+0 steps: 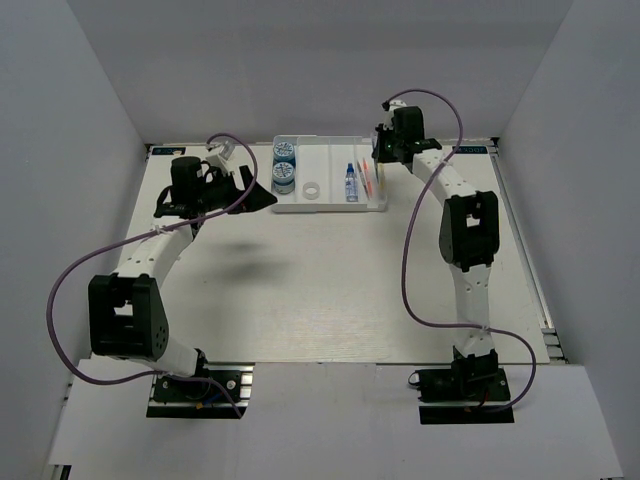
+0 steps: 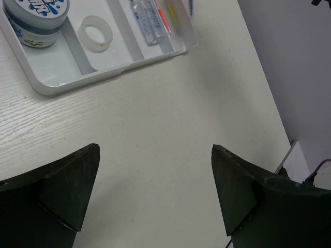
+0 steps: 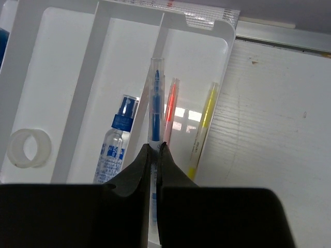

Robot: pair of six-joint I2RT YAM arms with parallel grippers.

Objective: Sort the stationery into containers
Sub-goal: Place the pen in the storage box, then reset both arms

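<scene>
- The right end effector [image 3: 153,147] is pinching a blue-cored pen [image 3: 155,98], its jaws nearly closed on the barrel; it looks to be placing it.
- The pen is pointing ahead of the tips, over a tray [image 3: 129,11] divider; it is probably needing a nudge right, then release.
- A pink pen [image 3: 171,106] and a yellow pen [image 3: 205,119] are lying ahead-right, glue [image 3: 115,147] left.
- The left end effector [image 2: 154,155] is hovering wide open and empty over the bench [image 2: 155,103].

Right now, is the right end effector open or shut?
Shut. In the right wrist view, the right end effector pinches a blue pen over the tray, fingertips nearly touching.
</scene>
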